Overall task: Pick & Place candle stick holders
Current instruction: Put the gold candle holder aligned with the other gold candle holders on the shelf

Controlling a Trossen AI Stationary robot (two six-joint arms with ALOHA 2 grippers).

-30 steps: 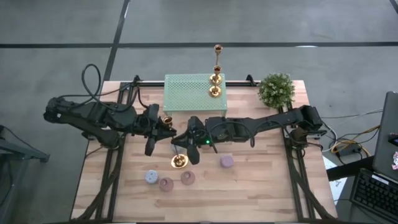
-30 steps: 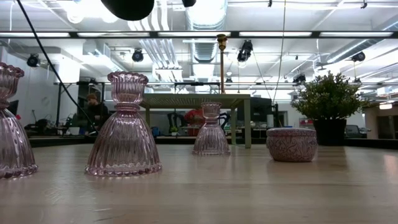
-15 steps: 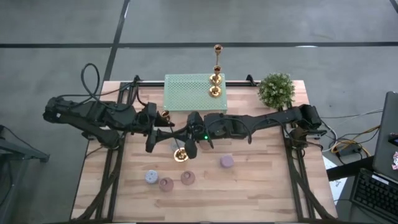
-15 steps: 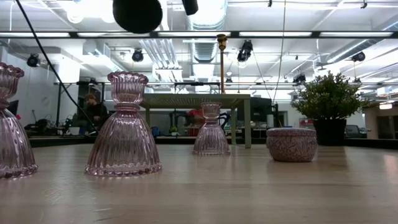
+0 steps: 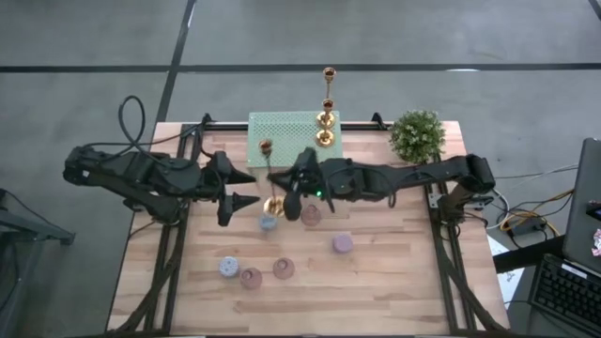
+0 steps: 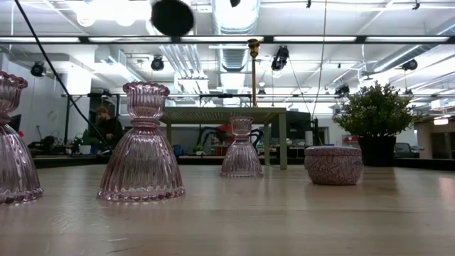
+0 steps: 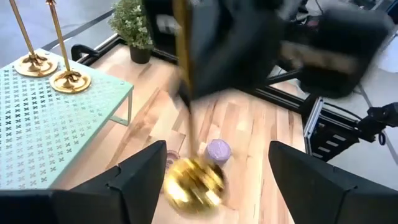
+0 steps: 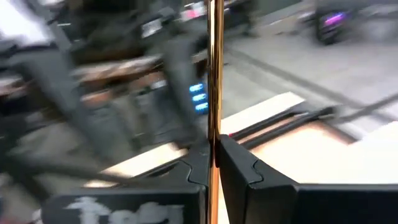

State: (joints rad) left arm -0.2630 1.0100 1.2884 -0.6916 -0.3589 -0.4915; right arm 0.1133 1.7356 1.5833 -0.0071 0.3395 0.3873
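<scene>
1. Gold candlestick (image 5: 270, 178) hangs pinched in the right gripper (image 5: 293, 185), at 6 o'clock of the green rack (image 5: 282, 141).
2. It could swing and hit the left gripper (image 5: 246, 188), spread wide just beside it.
3. It could also slip out.

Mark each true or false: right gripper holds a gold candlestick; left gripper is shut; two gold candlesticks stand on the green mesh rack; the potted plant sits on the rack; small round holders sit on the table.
1. The right gripper is shut on a gold candlestick. True.
2. The left gripper is shut. False: it is open and holds nothing.
3. Two gold candlesticks stand on the green mesh rack. True.
4. The potted plant sits on the rack. False: it stands on the table beside the rack.
5. Small round holders sit on the table. True.
</scene>
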